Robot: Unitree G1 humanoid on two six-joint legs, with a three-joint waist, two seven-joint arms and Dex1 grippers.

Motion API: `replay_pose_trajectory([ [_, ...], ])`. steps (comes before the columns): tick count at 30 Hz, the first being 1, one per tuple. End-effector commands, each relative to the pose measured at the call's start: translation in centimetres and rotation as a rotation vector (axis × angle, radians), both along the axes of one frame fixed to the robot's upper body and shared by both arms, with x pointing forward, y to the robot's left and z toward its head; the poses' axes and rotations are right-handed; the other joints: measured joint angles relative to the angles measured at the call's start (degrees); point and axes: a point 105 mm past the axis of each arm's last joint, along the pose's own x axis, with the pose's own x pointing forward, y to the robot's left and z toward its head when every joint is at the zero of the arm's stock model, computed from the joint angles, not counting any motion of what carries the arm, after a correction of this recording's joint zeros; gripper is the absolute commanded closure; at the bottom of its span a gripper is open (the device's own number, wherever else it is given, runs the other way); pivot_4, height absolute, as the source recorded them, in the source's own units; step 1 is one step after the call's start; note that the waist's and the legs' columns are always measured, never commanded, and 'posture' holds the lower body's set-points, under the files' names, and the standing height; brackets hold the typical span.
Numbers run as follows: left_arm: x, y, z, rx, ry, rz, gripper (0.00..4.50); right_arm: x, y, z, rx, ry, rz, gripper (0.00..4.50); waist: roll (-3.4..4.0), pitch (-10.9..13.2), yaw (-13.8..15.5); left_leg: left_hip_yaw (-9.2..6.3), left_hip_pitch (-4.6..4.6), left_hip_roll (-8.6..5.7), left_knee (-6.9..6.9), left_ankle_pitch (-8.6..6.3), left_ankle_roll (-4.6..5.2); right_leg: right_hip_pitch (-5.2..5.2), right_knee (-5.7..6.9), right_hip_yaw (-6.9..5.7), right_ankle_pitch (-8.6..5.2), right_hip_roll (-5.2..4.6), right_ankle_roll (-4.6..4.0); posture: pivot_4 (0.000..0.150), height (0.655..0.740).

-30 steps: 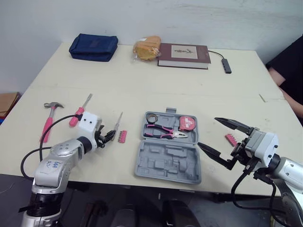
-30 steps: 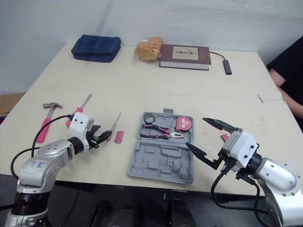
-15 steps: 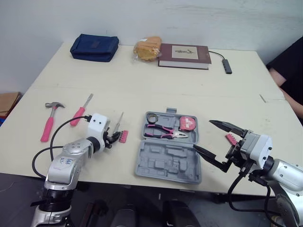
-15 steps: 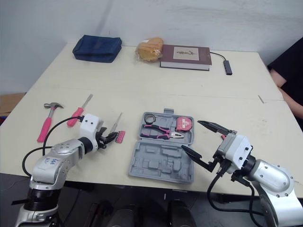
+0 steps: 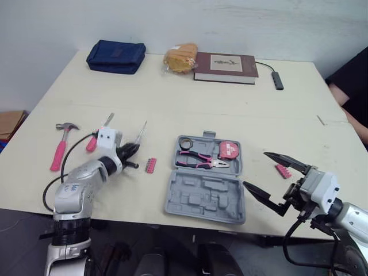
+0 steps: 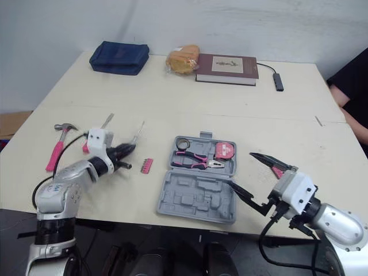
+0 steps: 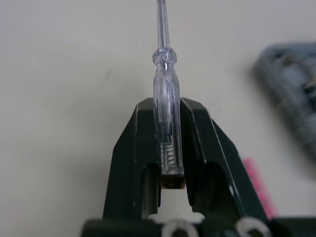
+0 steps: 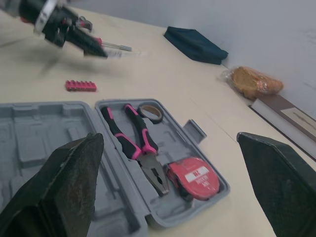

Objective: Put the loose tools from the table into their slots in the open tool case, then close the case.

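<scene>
The grey tool case (image 5: 204,198) lies open at the table's front, holding pink-handled pliers (image 5: 201,159), a red tape measure (image 5: 229,150) and a tape roll (image 5: 185,142). My left gripper (image 5: 130,152) is left of the case, shut on a clear-handled screwdriver (image 7: 165,94) that sticks out past its fingers (image 7: 132,158) above the table. A pink bit strip (image 5: 150,165) lies between that gripper and the case. A hammer (image 5: 60,147) and a pink-handled screwdriver (image 5: 92,142) lie further left. My right gripper (image 5: 255,169) stands open and empty beside the case's right edge, near a second pink bit strip (image 5: 282,171).
Along the table's far edge sit a blue pouch (image 5: 116,56), a bagged bread roll (image 5: 179,57), a brown book (image 5: 224,67) and a small cabled adapter (image 5: 276,79). A person's dark sleeve (image 5: 352,80) reaches in at the right.
My left gripper has closed on the clear screwdriver and raised it off the table, drawing back to the left. The right gripper has backed slightly away from the case, still open.
</scene>
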Motion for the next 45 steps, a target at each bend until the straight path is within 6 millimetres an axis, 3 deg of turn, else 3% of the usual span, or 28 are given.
replay_pose_trajectory([
  [1,-2.0,-3.6,2.3,0.113,-0.153,-0.354,4.49,-1.3,-0.7,1.0,-0.045,-0.049,-0.015,0.0,0.17,0.0,0.0,0.0,-0.02,0.0,-0.01,0.0,-0.01,0.01,-0.06,-0.01,0.0,-0.01,0.0,0.15,0.74],
  [2,-2.3,-4.0,2.2,0.132,-0.157,-0.408,4.49,-1.5,-0.9,0.8,-0.054,-0.042,-0.021,0.0,0.3,-0.1,0.0,0.01,-0.01,0.0,-0.08,-0.01,-0.02,0.04,-0.18,0.0,0.01,-0.01,0.01,0.15,0.74],
  [6,-6.4,-8.9,2.6,0.241,-0.177,-0.888,4.49,-3.0,-2.9,0.1,-0.09,-0.007,-0.103,0.0,0.4,0.0,-0.2,0.03,-0.18,0.0,-0.05,-0.07,0.05,-0.01,-0.33,0.02,0.04,-0.01,0.07,0.15,0.74],
  [10,-6.3,-10.6,0.9,0.429,-0.135,-0.989,4.49,-3.7,-3.2,-0.1,-0.098,0.001,-0.125,0.0,0.45,0.0,-0.3,-0.04,-0.35,0.0,0.03,-0.06,0.08,-0.09,-0.33,-0.03,0.05,0.0,0.1,0.15,0.74],
  [14,-5.9,-11.6,0.0,0.471,-0.03,-0.979,4.49,-3.7,-2.8,0.0,-0.088,-0.007,-0.124,0.0,0.56,0.2,-0.6,0.04,-0.33,0.0,0.02,-0.17,0.45,-0.05,-0.19,0.12,0.08,0.08,0.15,0.15,0.74],
  [18,-5.3,-12.6,-1.2,0.62,-0.021,-0.954,4.49,-4.1,-1.9,-0.4,-0.071,0.003,-0.123,0.0,0.66,0.2,-0.2,-0.07,-0.31,0.0,0.07,-0.09,0.45,-0.1,-0.09,0.08,0.09,0.12,0.15,0.15,0.74],
  [22,-4.5,-12.8,-1.8,0.694,-0.058,-0.894,4.49,-4.1,-1.6,-0.4,-0.064,0.004,-0.125,0.0,0.67,0.2,-0.1,-0.11,-0.37,0.0,0.15,-0.08,0.43,-0.11,-0.13,0.09,0.09,0.16,0.17,0.15,0.74],
  [26,-5.1,-12.5,-2.8,0.728,-0.039,-0.931,4.49,-4.0,-1.5,-0.5,-0.061,0.009,-0.124,0.0,0.66,0.2,-0.2,-0.09,-0.38,0.0,0.2,-0.09,0.45,-0.11,-0.15,0.1,0.12,0.14,0.2,0.15,0.74],
  [45,-5.2,-12.5,-3.2,0.792,-0.056,-0.918,4.49,-3.5,-1.0,-0.5,-0.054,0.005,-0.104,0.0,0.67,0.2,-0.2,-0.11,-0.38,0.0,0.24,-0.08,0.43,-0.1,-0.1,0.07,0.11,0.15,0.2,0.15,0.74],
])
